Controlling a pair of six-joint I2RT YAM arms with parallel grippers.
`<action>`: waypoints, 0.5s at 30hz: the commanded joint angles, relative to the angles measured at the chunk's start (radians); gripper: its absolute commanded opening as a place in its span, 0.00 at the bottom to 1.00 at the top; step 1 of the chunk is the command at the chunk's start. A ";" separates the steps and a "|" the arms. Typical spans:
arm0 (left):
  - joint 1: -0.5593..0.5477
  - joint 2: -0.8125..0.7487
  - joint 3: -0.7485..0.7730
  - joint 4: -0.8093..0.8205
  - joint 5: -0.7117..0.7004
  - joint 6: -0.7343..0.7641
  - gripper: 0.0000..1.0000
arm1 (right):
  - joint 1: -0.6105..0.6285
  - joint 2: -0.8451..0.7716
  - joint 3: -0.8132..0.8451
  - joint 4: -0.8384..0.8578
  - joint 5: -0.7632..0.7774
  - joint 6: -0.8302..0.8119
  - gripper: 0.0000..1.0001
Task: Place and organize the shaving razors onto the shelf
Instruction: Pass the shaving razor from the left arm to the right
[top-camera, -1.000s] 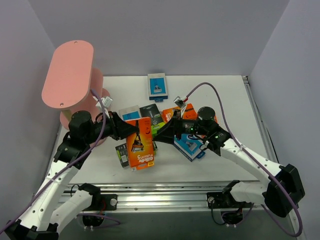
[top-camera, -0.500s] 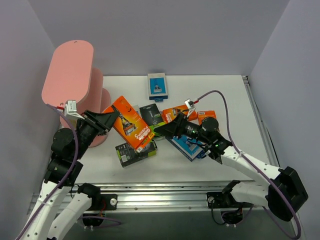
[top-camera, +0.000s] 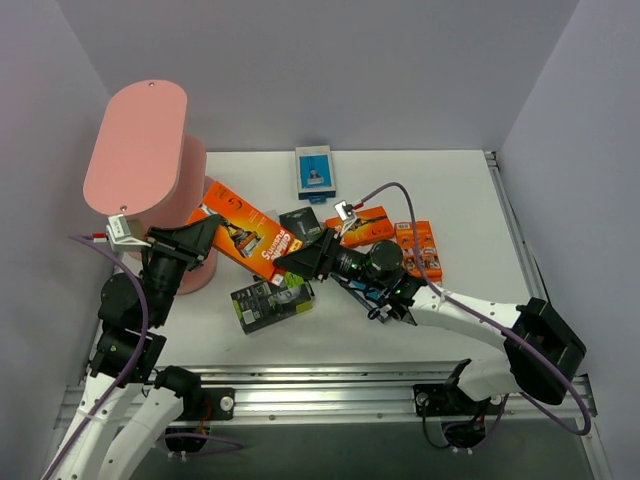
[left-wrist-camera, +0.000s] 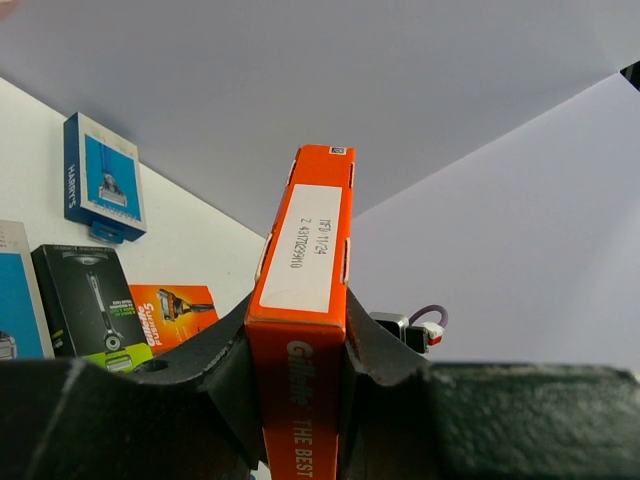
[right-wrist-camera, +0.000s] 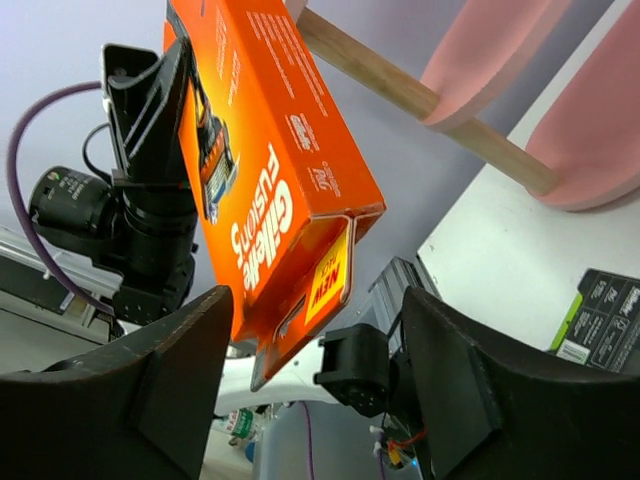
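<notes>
Left wrist: orange razor pack (left-wrist-camera: 302, 300) between jaws

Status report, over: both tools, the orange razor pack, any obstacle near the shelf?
Left tool shut on orange razor pack, held in the air. Right tool open at its free end. Shelf close beside it, nothing seen between.

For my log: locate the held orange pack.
The orange pack is left of centre in the top view, clamped by the left gripper, beside the pink shelf.
</notes>
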 joint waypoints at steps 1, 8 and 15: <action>0.004 -0.026 -0.002 0.087 -0.039 -0.026 0.02 | 0.005 0.016 0.061 0.168 0.029 0.038 0.63; 0.004 -0.048 -0.026 0.058 -0.067 -0.041 0.02 | 0.015 0.067 0.096 0.249 0.029 0.076 0.48; 0.004 -0.054 -0.037 0.039 -0.082 -0.049 0.02 | 0.042 0.093 0.135 0.257 0.034 0.078 0.17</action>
